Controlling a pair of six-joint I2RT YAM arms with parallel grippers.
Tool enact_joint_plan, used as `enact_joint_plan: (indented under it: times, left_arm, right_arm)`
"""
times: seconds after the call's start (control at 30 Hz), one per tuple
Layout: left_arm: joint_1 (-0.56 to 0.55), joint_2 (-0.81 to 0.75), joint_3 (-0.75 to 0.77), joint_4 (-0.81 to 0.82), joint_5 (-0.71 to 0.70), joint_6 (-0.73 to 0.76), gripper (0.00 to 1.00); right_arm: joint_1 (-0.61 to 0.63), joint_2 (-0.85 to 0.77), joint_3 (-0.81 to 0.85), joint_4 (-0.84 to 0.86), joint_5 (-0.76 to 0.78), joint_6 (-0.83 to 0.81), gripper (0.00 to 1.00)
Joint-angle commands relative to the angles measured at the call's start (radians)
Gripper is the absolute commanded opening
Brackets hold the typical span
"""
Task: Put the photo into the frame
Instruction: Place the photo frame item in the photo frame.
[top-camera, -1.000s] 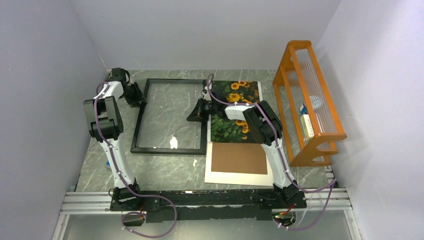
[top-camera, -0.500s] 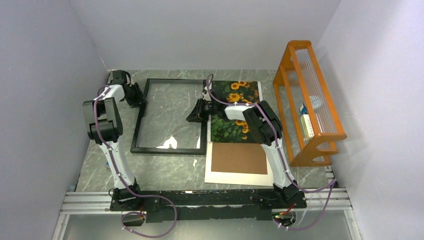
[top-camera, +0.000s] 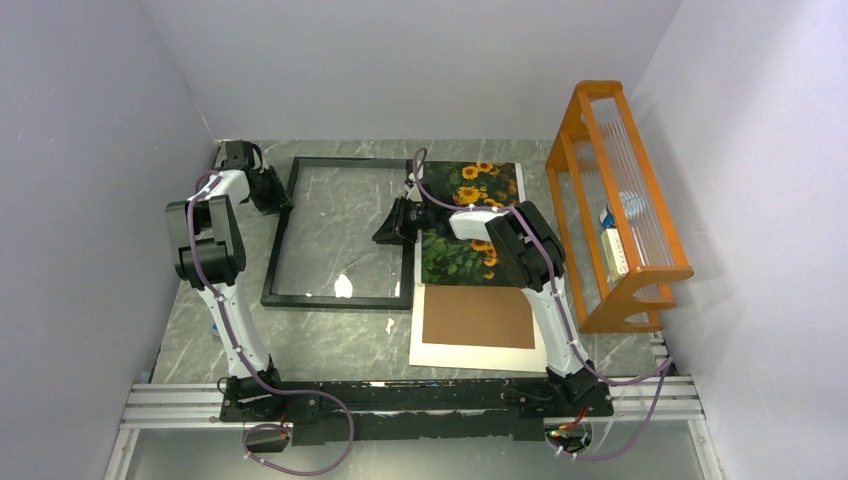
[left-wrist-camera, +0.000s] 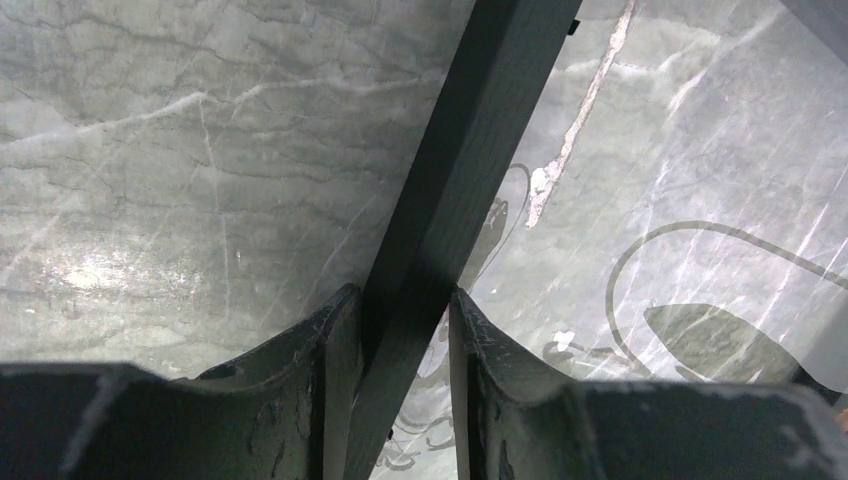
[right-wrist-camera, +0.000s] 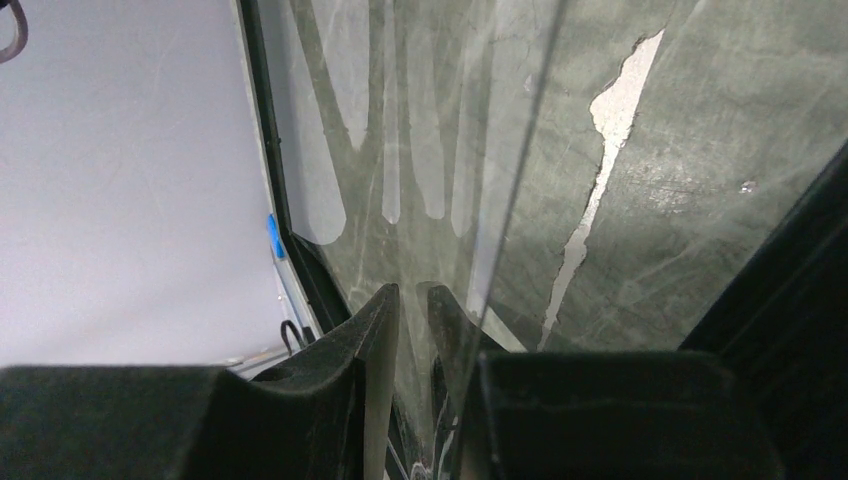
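My left gripper sits on the left rail of the frame, about a third of the way down from the far corner; the frame lies flat on the marble tabletop. In the left wrist view the gripper straddles the frame's black left rail. One finger is pressed to each side and the rail fills the space between them, so I am clamped on it. My right gripper reaches across to the inner side of the frame's right rail, about halfway along it. In the right wrist view its jaws stand a narrow gap apart. The edge of a clear pane slants down to them and shows pale reflections. I cannot tell whether the fingers are pinching that pane or only sitting at its edge. The photo, yellow sunflowers on dark green, lies flat on the tabletop just beside the frame's right rail, outside the frame. My right arm crosses over its middle. At its near end is a brown backing board resting on a white mat sheet. Whether the photo overlaps them I cannot tell. An orange rack stands at the right side of the tabletop, apart from the photo.
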Motion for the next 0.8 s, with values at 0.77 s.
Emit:
enact_joint_plan:
  times: [0.77]
  left_arm:
    - [0.086,0.032,-0.065,0.002,0.077,0.017,0.35]
  right_arm:
    - [-0.036,-0.17,-0.007,-0.215,0.085,-0.065,0.6]
